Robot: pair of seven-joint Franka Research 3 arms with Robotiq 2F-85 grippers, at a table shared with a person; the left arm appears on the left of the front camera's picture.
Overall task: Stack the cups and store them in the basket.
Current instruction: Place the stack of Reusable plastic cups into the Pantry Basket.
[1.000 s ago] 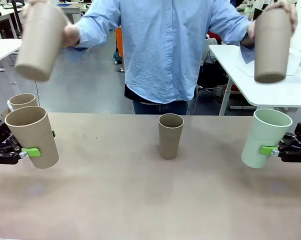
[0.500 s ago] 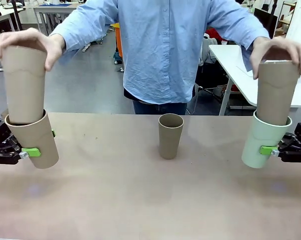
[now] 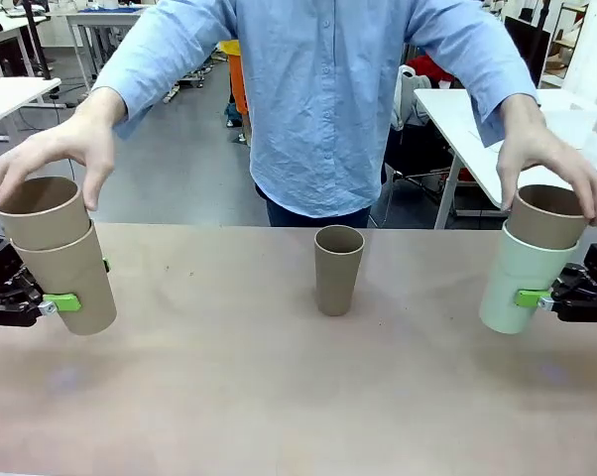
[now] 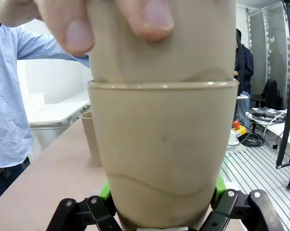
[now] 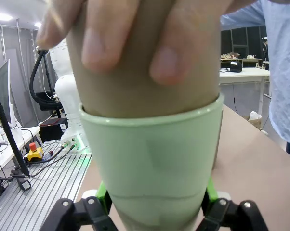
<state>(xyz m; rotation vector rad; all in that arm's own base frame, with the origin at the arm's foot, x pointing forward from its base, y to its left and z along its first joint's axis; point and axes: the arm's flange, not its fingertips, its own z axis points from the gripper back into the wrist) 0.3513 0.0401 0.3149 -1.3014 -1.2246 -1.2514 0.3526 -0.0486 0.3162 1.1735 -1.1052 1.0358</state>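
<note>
Left tool (image 3: 85,285): closed on the outer tan cup (image 3: 80,297), gripping it low on the wall. Left wrist view, close up: green pads (image 4: 105,191) pressed flat to either side of the cup, no gap. The cup is tilted, mouth up, at the left edge of the bench (image 3: 239,397). Its base is clear of the surface.

Inner tan cup (image 3: 41,210) is nested in the outer one, most of the way down, with a band of its upper wall standing proud of the outer rim. Person's hand by the left tool (image 3: 51,164) arches over it, fingertips on the inner cup's wall.

Right tool (image 3: 525,290): closed on the mint-green cup (image 3: 517,268), also low on the wall. Right wrist view: green pads (image 5: 210,191) tight against both sides. The cup is tilted, mouth up, at the right edge of the bench.

Second inner tan cup (image 3: 546,213) is seated in the mint-green one, its upper part showing above the green rim. Person's hand by the right tool (image 3: 541,164) sits over it, fingers down the sides.

Both stacks are two cups high.

Lone tan cup (image 3: 338,270) stands upright on the bench, mid-width, toward the far side. It is well apart from both tools, and nothing touches it.

Person in a light blue shirt (image 3: 323,99) stands at the far side, one arm out to each stack.
</note>
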